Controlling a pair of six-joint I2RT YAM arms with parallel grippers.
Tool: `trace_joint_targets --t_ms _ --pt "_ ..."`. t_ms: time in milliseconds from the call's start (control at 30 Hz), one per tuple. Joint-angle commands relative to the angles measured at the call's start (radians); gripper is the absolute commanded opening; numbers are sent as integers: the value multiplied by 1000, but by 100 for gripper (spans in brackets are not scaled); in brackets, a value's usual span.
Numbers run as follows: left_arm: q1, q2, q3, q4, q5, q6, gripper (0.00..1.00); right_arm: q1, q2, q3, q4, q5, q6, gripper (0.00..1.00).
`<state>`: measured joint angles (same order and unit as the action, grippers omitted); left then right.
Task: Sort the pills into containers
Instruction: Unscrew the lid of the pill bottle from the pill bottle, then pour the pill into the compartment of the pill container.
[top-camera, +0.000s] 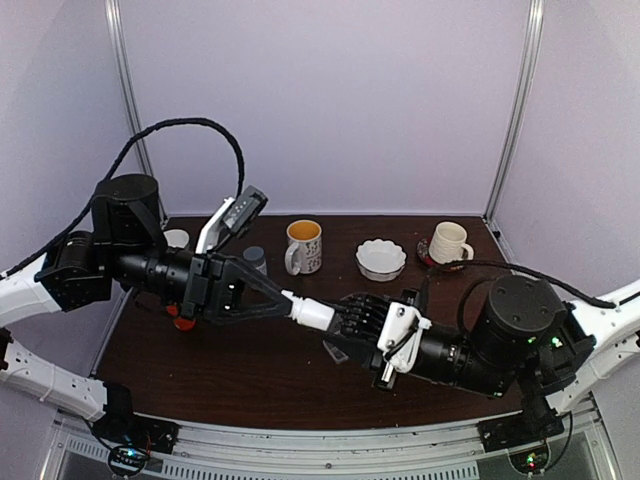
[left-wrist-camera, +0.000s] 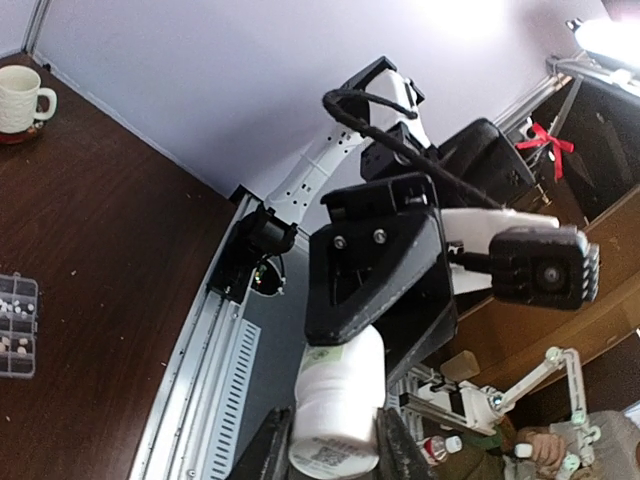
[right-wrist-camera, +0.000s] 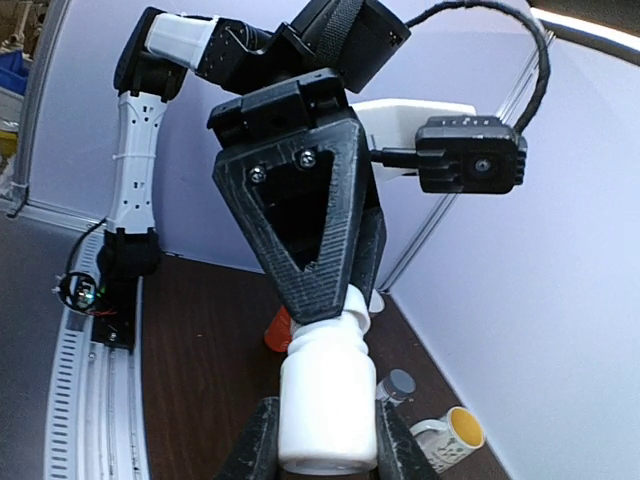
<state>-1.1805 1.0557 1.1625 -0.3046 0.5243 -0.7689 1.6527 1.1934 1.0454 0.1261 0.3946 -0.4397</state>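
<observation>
Above the tabletop, near its middle, the jaws of the left gripper and right gripper each clamp one end of a white pill bottle; the clear pill box, pills in its compartments, lies flat on the tabletop.

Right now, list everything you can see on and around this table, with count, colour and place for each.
white bottle: one, white, in the air at mid-table, gripped at both ends
pill box: one, clear, flat on the table
pills: several, pale, inside the pill box compartments
yellow-lined mug: one, white outside, far middle of the table
bowl: one, white, scalloped, right of that mug
white mug: one, white, far right corner
grey-capped bottle: one, small, left of the yellow-lined mug
orange bottle: one, orange, on the table under the left arm
table: one, dark brown
left hand: black, shut on the white bottle
right hand: black, shut on the white bottle
</observation>
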Motion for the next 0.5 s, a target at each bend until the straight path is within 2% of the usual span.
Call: trace_joint_targets --t_ms 0,200,300,467 --pt "4 -13 11 158 30 -190 0 57 6 -53 49 287 -234 0" --pt "3 -10 6 235 42 -270 0 92 4 -107 171 370 -338 0" --pt "3 -8 25 180 20 -202 0 89 -24 -110 161 347 -265 0" --pt "4 -35 34 89 -79 -102 0 68 -133 -230 274 249 -114 0"
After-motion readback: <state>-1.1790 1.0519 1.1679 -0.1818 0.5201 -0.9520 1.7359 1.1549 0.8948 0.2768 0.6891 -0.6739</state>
